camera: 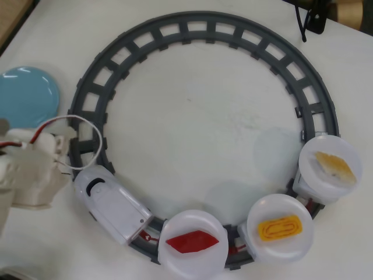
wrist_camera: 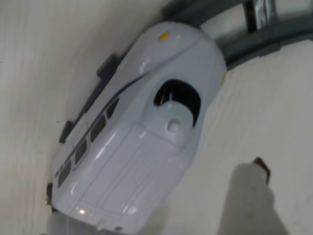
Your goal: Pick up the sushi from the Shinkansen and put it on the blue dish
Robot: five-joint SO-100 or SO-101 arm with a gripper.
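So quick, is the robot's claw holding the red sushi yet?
Gripper: cannot be told whether open or closed; only one blurry fingertip shows in the wrist view. It isn't holding the sushi, which lies on its white plate behind the Shinkansen.

A white table carries a grey ring track and the blue dish.
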